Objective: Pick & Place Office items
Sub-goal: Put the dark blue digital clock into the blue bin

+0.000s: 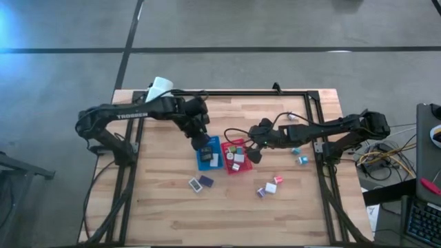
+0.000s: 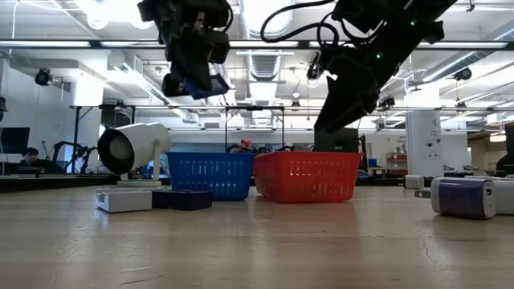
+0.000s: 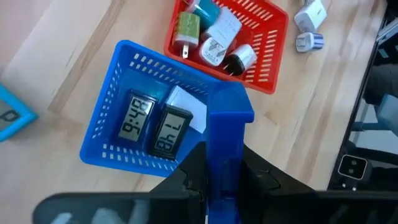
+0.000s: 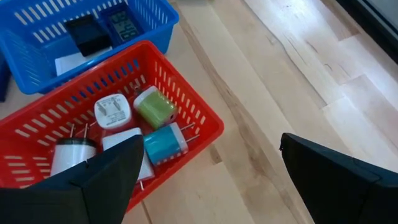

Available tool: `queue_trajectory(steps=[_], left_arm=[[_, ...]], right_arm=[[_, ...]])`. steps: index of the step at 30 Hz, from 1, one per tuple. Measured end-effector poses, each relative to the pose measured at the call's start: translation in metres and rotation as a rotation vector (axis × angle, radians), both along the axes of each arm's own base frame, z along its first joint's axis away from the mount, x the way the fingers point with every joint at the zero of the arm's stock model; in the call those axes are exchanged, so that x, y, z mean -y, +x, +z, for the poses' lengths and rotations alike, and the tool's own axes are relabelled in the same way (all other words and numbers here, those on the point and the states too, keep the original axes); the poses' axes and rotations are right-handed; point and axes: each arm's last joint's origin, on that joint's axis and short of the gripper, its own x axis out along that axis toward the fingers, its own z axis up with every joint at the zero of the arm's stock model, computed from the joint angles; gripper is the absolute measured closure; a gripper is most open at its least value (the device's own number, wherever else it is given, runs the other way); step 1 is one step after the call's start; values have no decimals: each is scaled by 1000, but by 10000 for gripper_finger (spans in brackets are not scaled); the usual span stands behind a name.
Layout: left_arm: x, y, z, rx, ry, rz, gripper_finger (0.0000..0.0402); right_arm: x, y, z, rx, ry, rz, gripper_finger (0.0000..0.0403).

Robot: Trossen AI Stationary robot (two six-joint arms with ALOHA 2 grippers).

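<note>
Plank table (image 1: 227, 213) (2 baskets (image 2: 305, 177)) fronts a workshop.

We see a flat blue piece (image 3: 225, 140) upright between the left jaws, two small clocks (image 3: 152, 126) face-up in the blue basket below them, plug adapters (image 4: 135, 124) heaped in the red basket under the right jaws

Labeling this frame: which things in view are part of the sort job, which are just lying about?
Job:
- blue item held in left hand over blue basket
- small clocks in blue basket
- plug adapters in red basket
- loose pieces on table
- right hand, open over red basket

Lying about:
- white mug
- cables beside table
</note>
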Motion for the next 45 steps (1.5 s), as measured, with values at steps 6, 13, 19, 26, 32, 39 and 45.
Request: queue_trajectory(steps=[6,13,19,26,32,39,45], left_arm=[[0,6,-12,-10,-6,8,354],[4,17,-34,53,15,-20,354],[11,26,-57,240,101,-92,354],[19,21,-87,433,178,-140,354],[24,2,-118,486,188,-135,354],[26,-10,-132,523,200,-124,354],[26,-11,-132,518,205,-125,352]], right_arm=[[0,-1,-2,-7,-6,7,29],[0,-1,-2,-5,-11,14,29],[0,-1,-2,-4,-12,14,29],[0,-1,-3,-7,-9,11,29],[0,-2,-4,-9,-8,10,29],[0,1,-2,21,-7,7,29],[0,3,1,61,-8,8,29]])
